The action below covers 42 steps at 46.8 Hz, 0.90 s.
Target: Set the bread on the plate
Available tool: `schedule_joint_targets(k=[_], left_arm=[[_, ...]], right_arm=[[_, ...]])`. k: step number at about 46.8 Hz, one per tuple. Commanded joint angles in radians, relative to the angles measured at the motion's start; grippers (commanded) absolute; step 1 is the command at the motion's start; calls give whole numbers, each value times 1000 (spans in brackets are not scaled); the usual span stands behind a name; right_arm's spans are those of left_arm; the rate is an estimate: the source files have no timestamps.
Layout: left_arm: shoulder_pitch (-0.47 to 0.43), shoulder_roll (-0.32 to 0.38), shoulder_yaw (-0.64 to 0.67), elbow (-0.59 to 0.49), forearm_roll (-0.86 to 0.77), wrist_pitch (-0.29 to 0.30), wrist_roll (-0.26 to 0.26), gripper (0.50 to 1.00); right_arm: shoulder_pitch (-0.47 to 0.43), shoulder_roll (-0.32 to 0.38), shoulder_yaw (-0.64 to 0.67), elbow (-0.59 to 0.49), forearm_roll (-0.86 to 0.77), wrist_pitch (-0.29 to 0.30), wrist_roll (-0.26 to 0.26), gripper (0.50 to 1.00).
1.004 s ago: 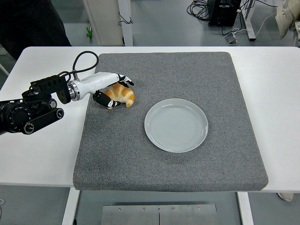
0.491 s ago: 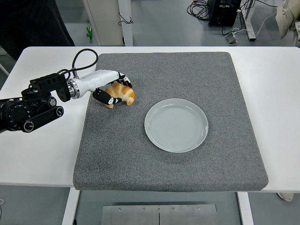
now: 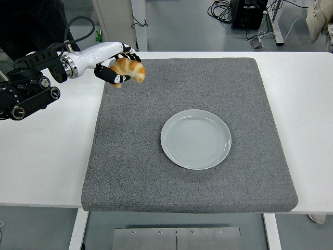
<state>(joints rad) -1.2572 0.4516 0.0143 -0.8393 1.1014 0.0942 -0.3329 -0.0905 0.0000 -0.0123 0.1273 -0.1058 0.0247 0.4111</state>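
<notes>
My left hand (image 3: pixel 121 66) holds a golden croissant (image 3: pixel 130 68) with its fingers curled around it, lifted above the far left corner of the grey mat (image 3: pixel 130 156). The arm comes in from the left edge. A pale round plate (image 3: pixel 195 139) lies empty near the middle of the mat, down and to the right of the croissant. My right arm does not show.
The mat covers most of the white table (image 3: pixel 41 156). A person in dark clothes (image 3: pixel 31 26) stands at the top left, close behind my left arm. Table legs and cables show beyond the far edge.
My left hand has risen from the mat with the croissant in it and moved toward the far left corner. The plate has not moved.
</notes>
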Motion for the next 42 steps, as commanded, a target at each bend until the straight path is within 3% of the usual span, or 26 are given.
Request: schedule_joint_targets(k=[1,18,36,42], left_arm=[[-8,7,-17,0,2,-13,0,500],[-110,41,-17,3,-44,-73,0,500],[-149,35,-71,11,-38,-111,12,500],[-149,16,-114,5,-34,-126,41,500]], right_arm=[[0,0,0,0,0,0,0,1000],[0,0,0,0,0,0,0,1000],[0,0,0,0,0,0,0,1000],[0,0,0,0,0,0,0,1000]])
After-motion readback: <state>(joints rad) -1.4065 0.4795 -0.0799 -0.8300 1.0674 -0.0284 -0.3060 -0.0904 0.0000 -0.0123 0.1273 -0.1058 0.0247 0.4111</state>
